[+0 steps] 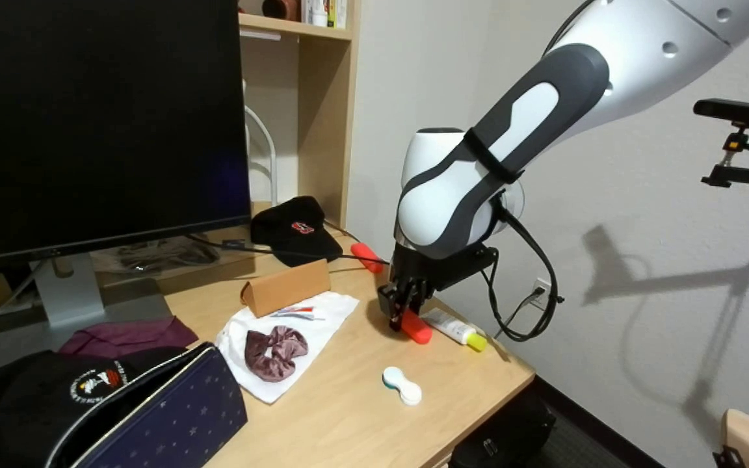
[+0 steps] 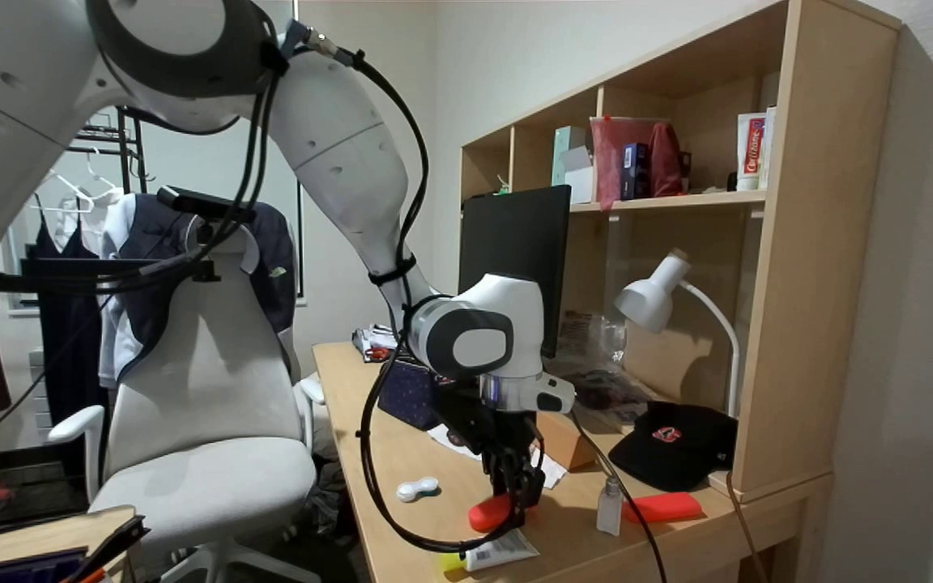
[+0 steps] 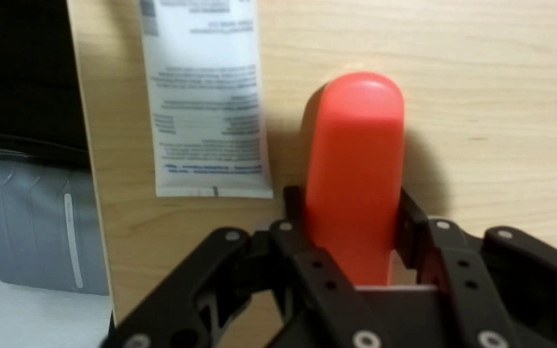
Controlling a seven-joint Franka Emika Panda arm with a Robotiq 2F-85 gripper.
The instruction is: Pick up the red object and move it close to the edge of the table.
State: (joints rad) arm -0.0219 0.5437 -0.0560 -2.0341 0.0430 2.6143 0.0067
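The red bar [image 3: 358,159] sits in from the side edge of the table [image 1: 342,429], its free end pointing toward the front edge. The end effector [image 3: 350,205] is closed on it, a finger against each long side; whether the bar touches the tabletop I cannot tell. Between it and the side edge lies a tube [image 3: 206,106], yellow end toward the front corner. The lens case [image 1: 402,386] is nearer the front edge. Farther back along the side edge, a second red bar [image 2: 665,508] lies with a bottle [image 2: 609,508] just beside it; the cap [image 2: 675,445] is near the back corner. Farther in from the side edge, a scrunchie [image 1: 275,353] lies on a white sheet [image 1: 335,309].
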